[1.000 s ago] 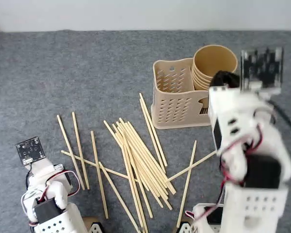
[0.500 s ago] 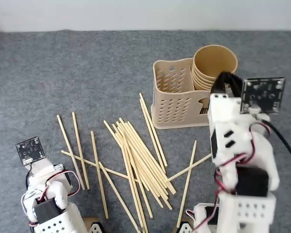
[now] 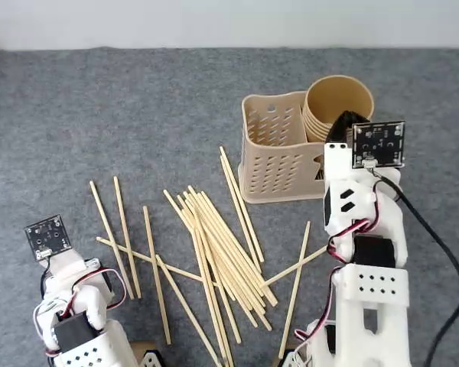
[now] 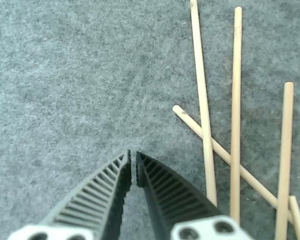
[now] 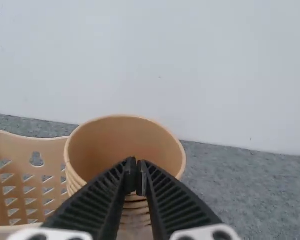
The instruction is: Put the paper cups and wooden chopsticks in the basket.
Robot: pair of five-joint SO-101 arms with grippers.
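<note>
Wooden chopsticks (image 3: 214, 245) scattered on the mat (image 3: 138, 99) before the basket (image 3: 275, 164); cups (image 3: 338, 99) stacked at its right end — right arm (image 3: 363, 229) hides whether inside or beside. Wrist views: right gripper (image 5: 136, 175) pressed together at the cup rim, left gripper (image 4: 131, 167) pressed together over mat near chopsticks.

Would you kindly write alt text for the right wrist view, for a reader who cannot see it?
The right gripper, shut, points at a stack of paper cups beside the perforated wall of a beige basket. Behind them lie a grey table surface and a white wall.
</note>
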